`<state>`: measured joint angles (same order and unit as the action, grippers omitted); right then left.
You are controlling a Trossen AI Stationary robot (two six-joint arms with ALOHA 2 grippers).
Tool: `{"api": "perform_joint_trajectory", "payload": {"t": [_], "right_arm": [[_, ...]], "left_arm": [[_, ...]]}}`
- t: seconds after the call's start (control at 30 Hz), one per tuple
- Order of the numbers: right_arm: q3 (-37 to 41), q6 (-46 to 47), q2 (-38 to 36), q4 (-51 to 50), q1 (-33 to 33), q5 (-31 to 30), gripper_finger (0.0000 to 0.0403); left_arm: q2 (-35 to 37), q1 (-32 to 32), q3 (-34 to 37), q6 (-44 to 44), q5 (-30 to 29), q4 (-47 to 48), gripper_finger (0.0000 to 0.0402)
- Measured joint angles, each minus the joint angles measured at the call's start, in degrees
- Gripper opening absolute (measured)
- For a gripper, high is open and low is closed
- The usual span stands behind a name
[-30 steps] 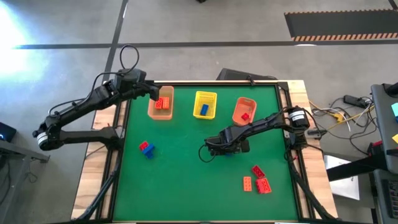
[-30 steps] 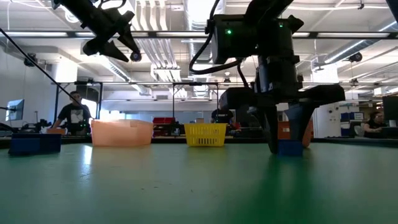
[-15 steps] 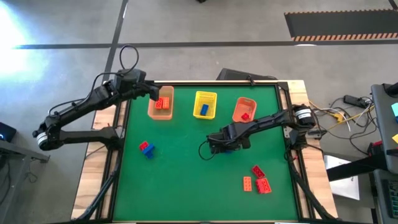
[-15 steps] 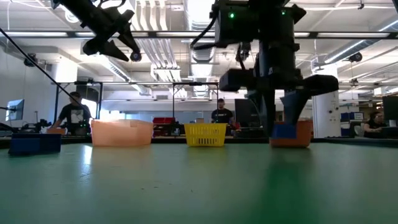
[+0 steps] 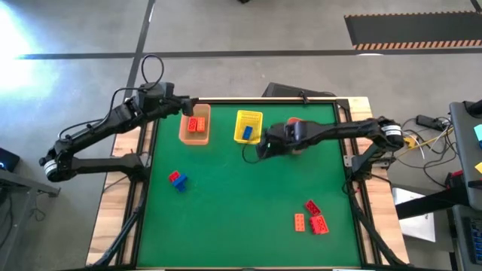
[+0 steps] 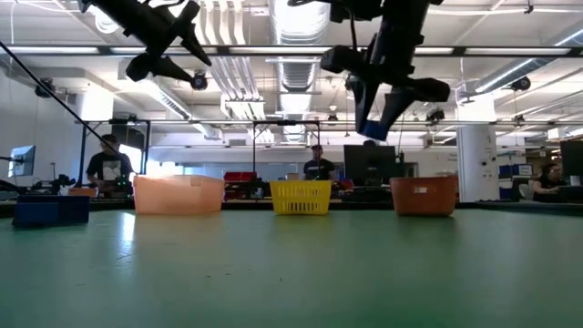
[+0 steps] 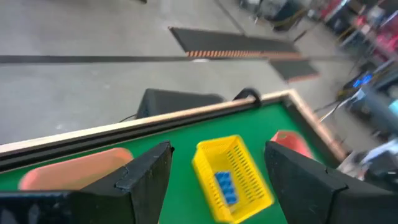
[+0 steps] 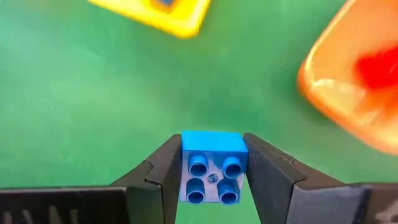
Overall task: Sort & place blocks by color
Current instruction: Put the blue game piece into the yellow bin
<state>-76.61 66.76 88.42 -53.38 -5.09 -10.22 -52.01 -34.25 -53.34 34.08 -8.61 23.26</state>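
Observation:
A small blue block [image 8: 213, 167] hangs above the green table [image 5: 226, 211] with my right gripper [image 8: 213, 148] shut on it. In the high view this gripper [image 5: 262, 146] is just beside the yellow basket [image 5: 248, 126], which holds another blue block [image 5: 247, 133]. In the low view the held block [image 6: 372, 133] is well above the table. My left gripper [image 5: 186, 108] stands open and bare above the pale orange basket [image 5: 194, 125], which holds red and orange blocks [image 5: 197, 125]. The red-orange basket [image 8: 348, 81] holds a red block [image 8: 378, 65]. My right gripper pinches the blue block by two opposite side walls [image 8: 186, 163] between its two fingers [image 8: 163, 171]. The fingers slant steeply down from above. The block's studded top faces back toward the wrist, and the block is lifted clear of the table.
A red block and a blue block [image 5: 178, 181] lie together on the table's left part. Several red and orange blocks [image 5: 312, 218] lie near the right front corner. The three baskets stand in a row along the far edge. People show in the room beyond the table [image 6: 109, 169].
My right gripper has risen from the table with the blue block, lifting it clear. It has gone toward the far edge to beside the yellow basket and has turned on the way.

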Motion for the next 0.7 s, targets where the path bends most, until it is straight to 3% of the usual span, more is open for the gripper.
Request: {"api": "perform_joint_trajectory", "payload": {"t": [0.3, 0.7], "right_arm": [[-0.9, -18.6, -2.1, 7.3, -11.4, 0.2, 0.0137], [-0.9, -30.8, 2.7, 19.4, -19.2, 3.0, 0.0138]], "left_arm": [[0.4, 2.2, -0.2, 8.5, 2.3, -8.1, 0.024], [0.7, 8.8, -0.2, 15.3, 3.0, -13.1, 0.024]]}}
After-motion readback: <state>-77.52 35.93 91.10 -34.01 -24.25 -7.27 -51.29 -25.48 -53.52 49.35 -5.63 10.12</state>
